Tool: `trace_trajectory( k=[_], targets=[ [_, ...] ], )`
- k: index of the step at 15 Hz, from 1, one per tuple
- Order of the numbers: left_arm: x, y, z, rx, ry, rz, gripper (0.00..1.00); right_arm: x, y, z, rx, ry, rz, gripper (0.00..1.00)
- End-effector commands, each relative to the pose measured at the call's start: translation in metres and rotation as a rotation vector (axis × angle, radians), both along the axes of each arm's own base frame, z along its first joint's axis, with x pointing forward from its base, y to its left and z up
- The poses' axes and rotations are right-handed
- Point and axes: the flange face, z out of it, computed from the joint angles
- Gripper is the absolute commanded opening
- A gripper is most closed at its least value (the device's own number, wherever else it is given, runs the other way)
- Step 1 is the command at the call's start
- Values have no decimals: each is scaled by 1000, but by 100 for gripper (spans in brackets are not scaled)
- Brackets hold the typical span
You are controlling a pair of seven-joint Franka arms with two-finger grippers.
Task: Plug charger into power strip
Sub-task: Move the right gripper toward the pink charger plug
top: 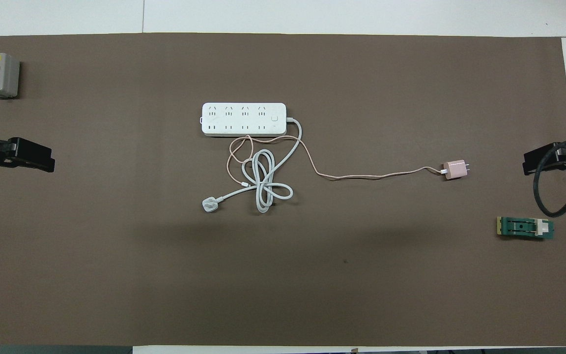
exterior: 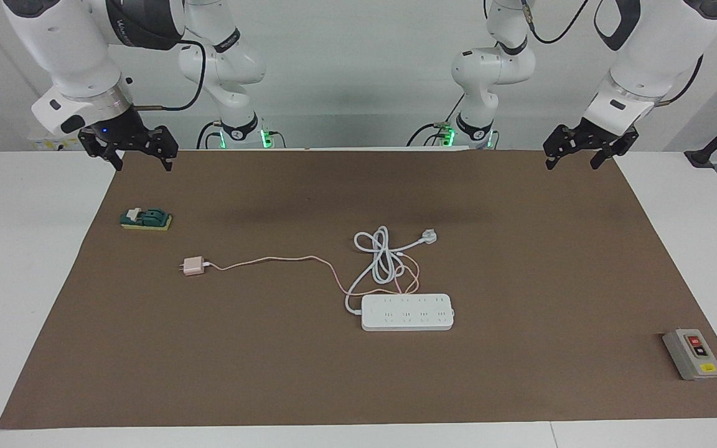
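Not begun: charger unplugged, well apart from strip (prongs point away); both grippers raised, jaws apart, empty; next, grasp charger

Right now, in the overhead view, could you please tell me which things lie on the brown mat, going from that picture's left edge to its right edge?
grey button box → power strip → charger → green switch block

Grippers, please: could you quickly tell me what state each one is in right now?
Left gripper: open, holding nothing, raised over the mat's edge.
Right gripper: open, holding nothing, raised over the mat's edge, above the green switch.
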Motion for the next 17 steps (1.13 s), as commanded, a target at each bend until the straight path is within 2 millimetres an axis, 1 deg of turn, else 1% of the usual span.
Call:
trace_trajectory(
  k=[1, 3, 8, 9, 13, 15, 16, 17],
  targets=[
    [-6, 3, 4, 17, -1, -5, 100, 1, -3, -2, -2, -4, -3, 100],
    [-6, 3, 3, 17, -1, -5, 100, -1, -2, -5, -2, 5, -2, 100],
    [-7, 3, -2, 19, 5, -1, 100, -1, 0, -4, -1, -3, -3, 100],
    [-9, 3, 0, 19, 2, 1, 100, 0, 1, -4, 2, -3, -1, 100],
    [-12, 6, -5, 19, 15, 3, 100, -1, 3, -5, 39, 2, -14, 100],
    [-14, 7, -7, 20, 18, 6, 100, -2, 1, -6, 65, 1, -85, 100],
    [-14, 6, -10, 20, 15, 6, 100, -4, 0, -12, 76, 12, -160, 100],
    [-16, 6, -12, 19, 6, 7, 100, -5, -5, -20, 83, 27, -261, 100]
  ],
)
